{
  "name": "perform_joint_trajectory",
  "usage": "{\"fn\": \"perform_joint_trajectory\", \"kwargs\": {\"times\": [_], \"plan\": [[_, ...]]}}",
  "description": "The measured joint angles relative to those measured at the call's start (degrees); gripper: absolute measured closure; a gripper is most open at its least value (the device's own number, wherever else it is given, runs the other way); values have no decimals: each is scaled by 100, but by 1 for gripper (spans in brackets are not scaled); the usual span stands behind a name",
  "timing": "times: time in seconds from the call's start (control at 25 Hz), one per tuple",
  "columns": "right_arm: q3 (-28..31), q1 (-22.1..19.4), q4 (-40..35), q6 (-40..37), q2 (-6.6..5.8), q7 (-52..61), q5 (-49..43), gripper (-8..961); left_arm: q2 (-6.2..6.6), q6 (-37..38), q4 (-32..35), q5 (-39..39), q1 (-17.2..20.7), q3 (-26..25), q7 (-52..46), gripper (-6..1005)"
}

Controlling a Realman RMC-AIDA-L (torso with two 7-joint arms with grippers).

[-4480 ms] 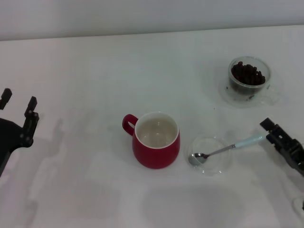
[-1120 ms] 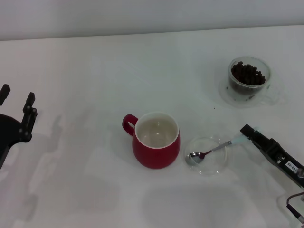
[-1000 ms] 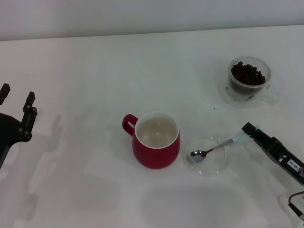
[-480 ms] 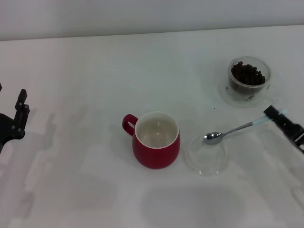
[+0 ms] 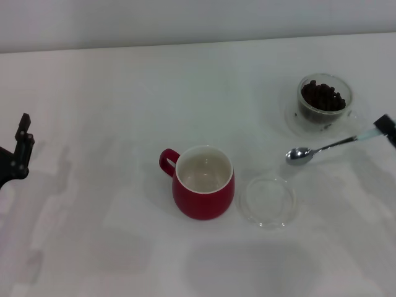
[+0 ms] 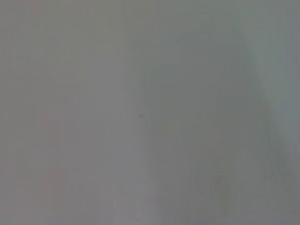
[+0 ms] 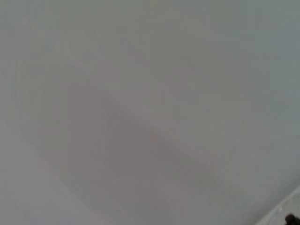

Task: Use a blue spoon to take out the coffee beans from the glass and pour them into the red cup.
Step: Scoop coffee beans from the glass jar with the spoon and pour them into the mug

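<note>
At the far left edge of the head view, about mid-height, sits one dark gripper, the left gripper [image 5: 20, 148]; only part of it shows, and whether its jaws are apart or together cannot be told.

Low in the centre stands one red cup [image 5: 203, 183], upright, white inside, its loop handle pointing to the frame's left. Just to its right lies one flat clear glass dish [image 5: 267, 201].

In the upper right stands one glass [image 5: 324, 101], holding a dark heap of coffee beans [image 5: 322, 96] too many to count.

Below the glass, one blue spoon [image 5: 328, 146] is held in the air, nearly level, its silver bowl toward the centre of the frame and its pale handle running to the right edge. There the right gripper [image 5: 386, 127], mostly out of frame, is clamped on the handle's end.

Everything rests on one plain white table [image 5: 124, 99], with a pale wall along the top of the frame. The left wrist view shows only blank pale surface; the right one also shows a bit of the glass's rim and dark beans in its bottom right corner.
</note>
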Motion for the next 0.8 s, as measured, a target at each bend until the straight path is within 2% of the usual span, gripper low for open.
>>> {"fn": "perform_joint_trajectory", "kwargs": {"times": [0.44,0.8], "plan": [[181,212,-368,59,0,8,93,808,3,48,-28,-156,-10,-9,0,508],[214,525,-745,-202,0,-57,252,808,-4,15,-42,-279,-44,-9,0,509]]}}
